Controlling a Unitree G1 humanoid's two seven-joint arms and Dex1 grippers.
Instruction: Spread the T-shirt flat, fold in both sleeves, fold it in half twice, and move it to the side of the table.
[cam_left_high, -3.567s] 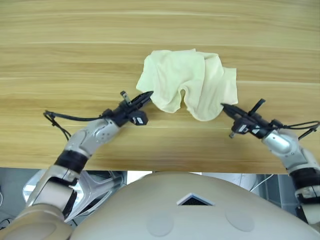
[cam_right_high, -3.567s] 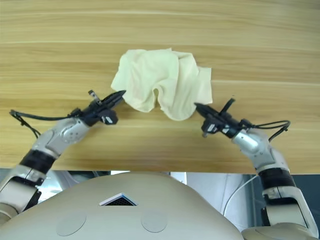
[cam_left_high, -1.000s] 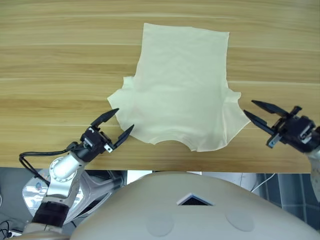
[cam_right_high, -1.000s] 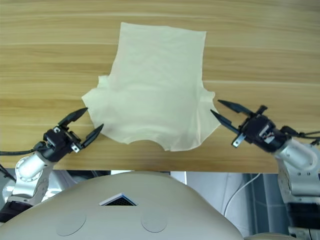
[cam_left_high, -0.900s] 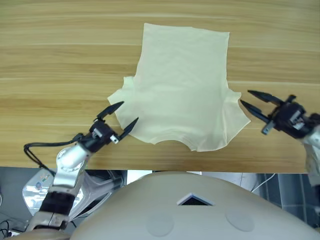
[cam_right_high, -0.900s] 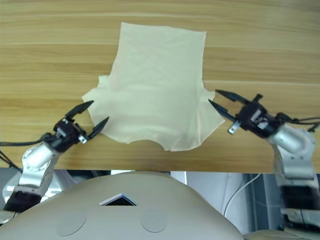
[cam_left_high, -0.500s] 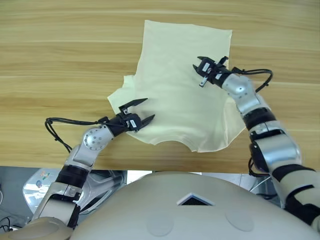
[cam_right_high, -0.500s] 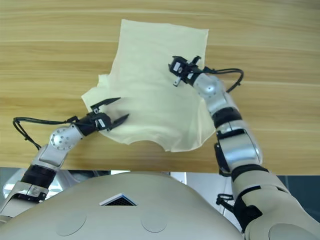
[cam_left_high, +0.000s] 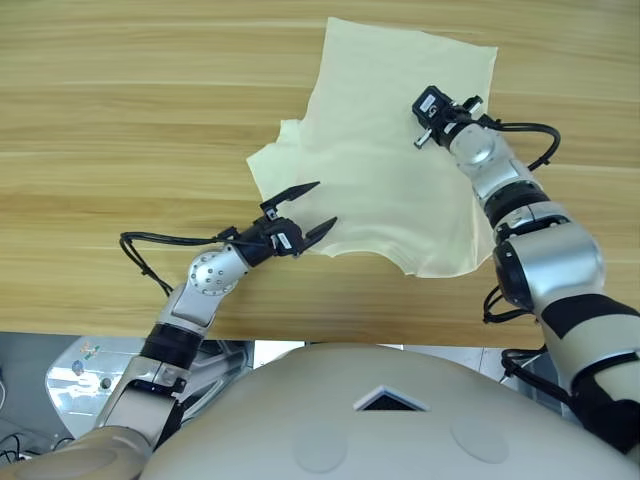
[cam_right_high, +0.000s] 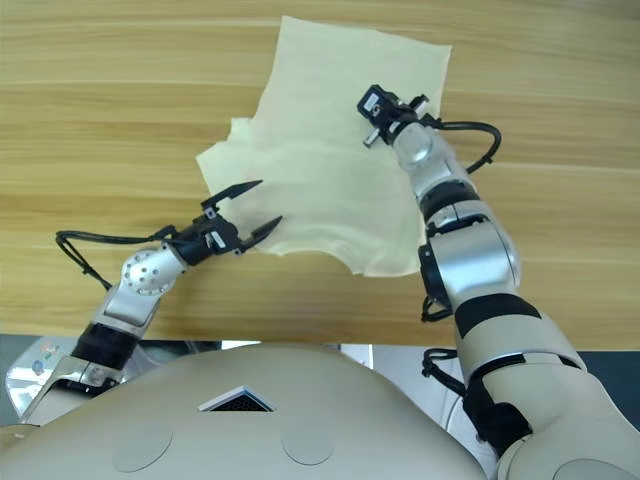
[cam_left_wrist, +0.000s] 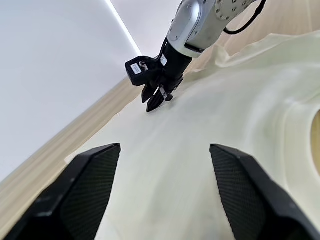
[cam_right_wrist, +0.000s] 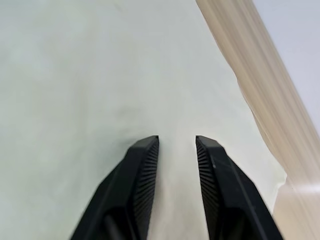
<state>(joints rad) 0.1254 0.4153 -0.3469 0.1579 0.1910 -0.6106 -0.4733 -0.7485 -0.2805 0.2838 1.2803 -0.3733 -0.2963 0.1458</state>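
Across the whole scene runs a wooden table (cam_left_high: 120, 100) with pale grain running side to side. On it, to the right of centre, lies the T-shirt (cam_left_high: 380, 190), pale yellow and spread open, its straight hem at the far side and its curved neckline toward the robot. The cloth is mostly smooth. The left sleeve (cam_left_high: 268, 160) sits slightly bunched at the shirt's left edge, while the near right corner lies flat on the wood beside the right arm.

The right arm stretches out over the shirt's right side, and the right gripper (cam_left_wrist: 154, 104) points down at the cloth in the far right part of the body panel. Its fingers (cam_right_wrist: 142, 165) stand only a narrow gap apart, and smooth fabric shows through the gap. They grasp nothing; whether the tips touch the cloth cannot be told.

The left gripper (cam_left_high: 326, 202) hangs over the shirt's near left edge, just left of the neckline. Its fingers are spread wide and it has hold of nothing.

A black cable (cam_left_high: 150, 245) loops off the left wrist above the wood, and another (cam_left_high: 530, 135) curls off the right forearm.
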